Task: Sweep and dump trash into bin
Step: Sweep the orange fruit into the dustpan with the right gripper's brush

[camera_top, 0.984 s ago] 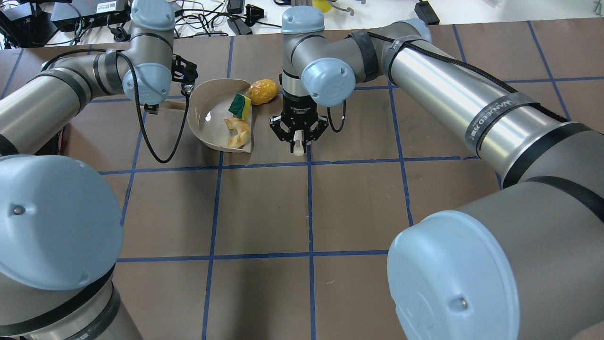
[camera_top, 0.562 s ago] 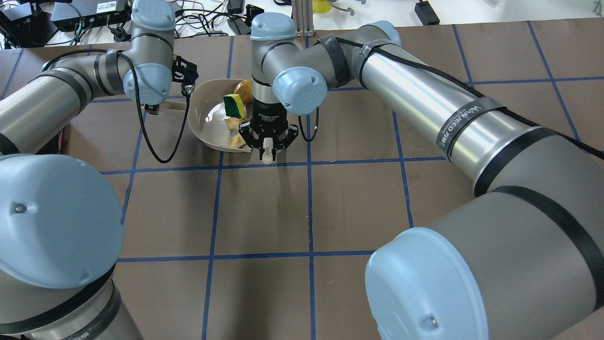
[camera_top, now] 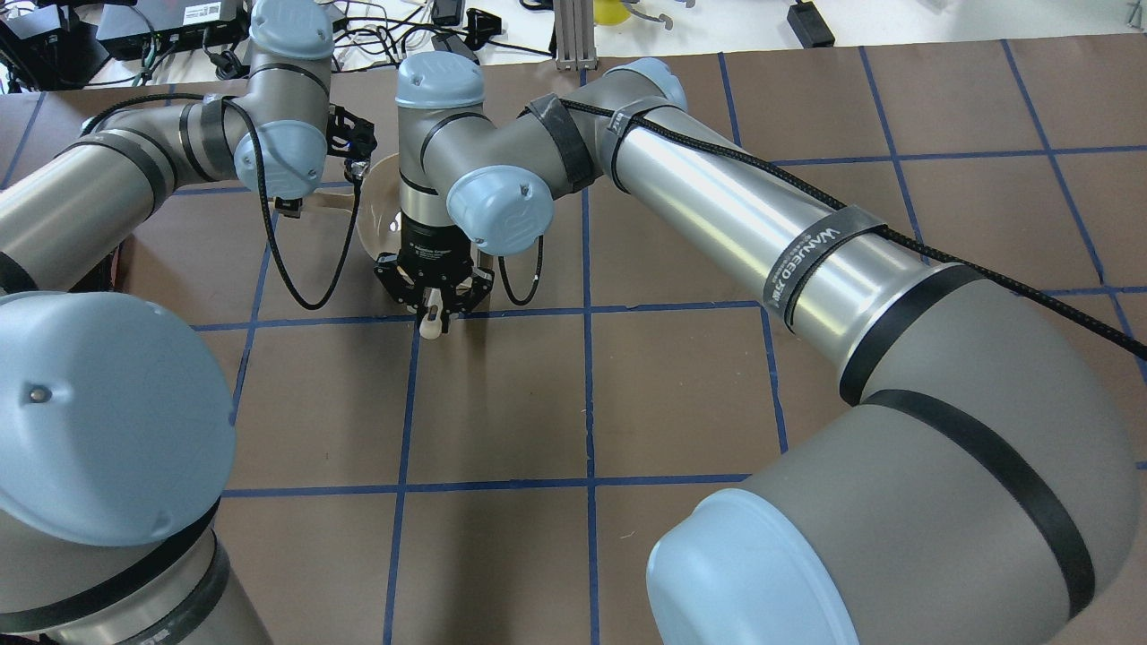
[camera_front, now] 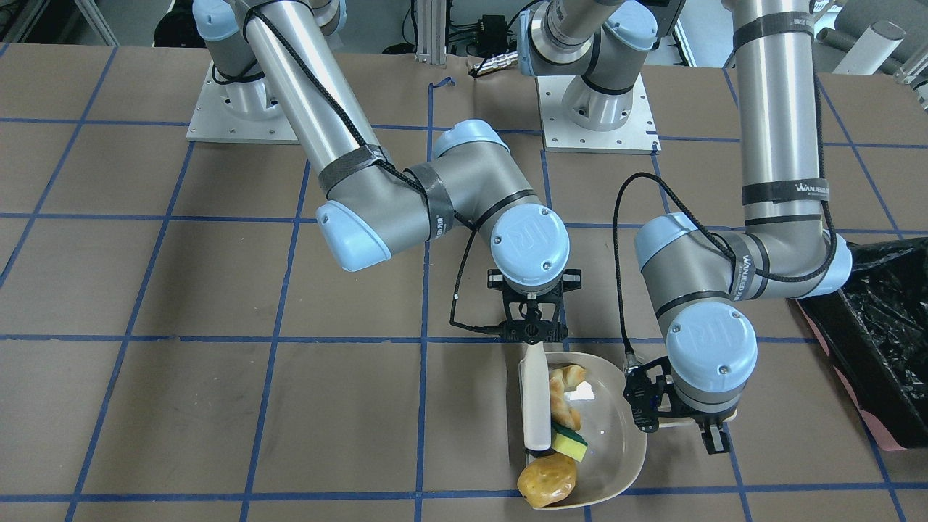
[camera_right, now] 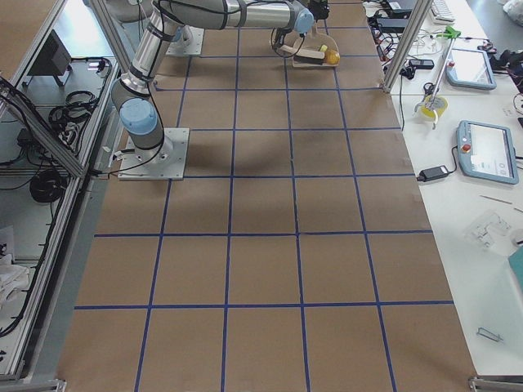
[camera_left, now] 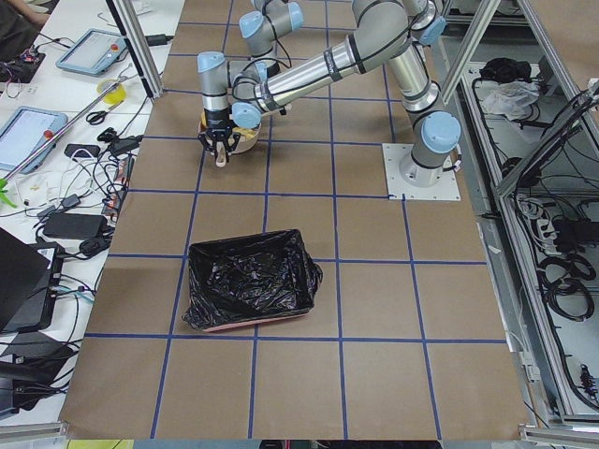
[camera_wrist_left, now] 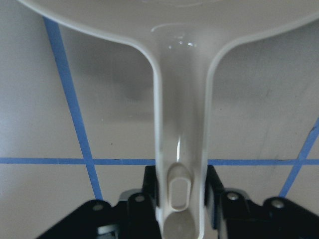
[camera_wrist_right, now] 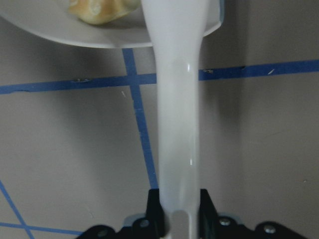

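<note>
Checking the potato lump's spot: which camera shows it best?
Exterior front-facing: the potato lump lies unobstructed at the dustpan mouth. Overhead hides it behind the right arm; exterior right shows a speck; the wrist views miss it.

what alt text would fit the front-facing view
The right gripper holds a white sweeper alongside a croissant piece, sponge and potato-like lump at the mouth of a beige dustpan held by the left gripper. A black-lined bin sits at the right edge.

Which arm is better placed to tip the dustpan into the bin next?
Left. The left gripper clamps the dustpan handle, and the bin sits on that side; the right gripper holds the brush.
</note>
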Motion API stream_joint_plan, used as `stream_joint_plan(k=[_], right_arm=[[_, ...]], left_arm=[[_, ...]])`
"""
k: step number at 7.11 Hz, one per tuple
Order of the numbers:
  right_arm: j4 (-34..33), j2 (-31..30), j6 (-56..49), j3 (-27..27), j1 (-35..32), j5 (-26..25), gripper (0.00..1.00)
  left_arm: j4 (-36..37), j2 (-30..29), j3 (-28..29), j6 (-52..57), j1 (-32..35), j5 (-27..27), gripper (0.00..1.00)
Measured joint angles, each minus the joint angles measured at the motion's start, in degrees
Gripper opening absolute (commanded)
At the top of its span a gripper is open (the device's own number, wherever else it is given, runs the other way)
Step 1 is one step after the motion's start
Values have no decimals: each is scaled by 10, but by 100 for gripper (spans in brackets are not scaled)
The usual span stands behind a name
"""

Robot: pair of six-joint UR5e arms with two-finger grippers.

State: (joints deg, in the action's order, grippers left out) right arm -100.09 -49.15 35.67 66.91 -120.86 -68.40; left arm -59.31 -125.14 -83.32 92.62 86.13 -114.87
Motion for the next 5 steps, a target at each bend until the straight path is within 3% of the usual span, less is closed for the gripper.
stream_joint_plan(k=[5], right_arm=[[-9,-20,120,-16,-14,65,0]], left_arm=[[8,0,-2,-3,0,1,0]])
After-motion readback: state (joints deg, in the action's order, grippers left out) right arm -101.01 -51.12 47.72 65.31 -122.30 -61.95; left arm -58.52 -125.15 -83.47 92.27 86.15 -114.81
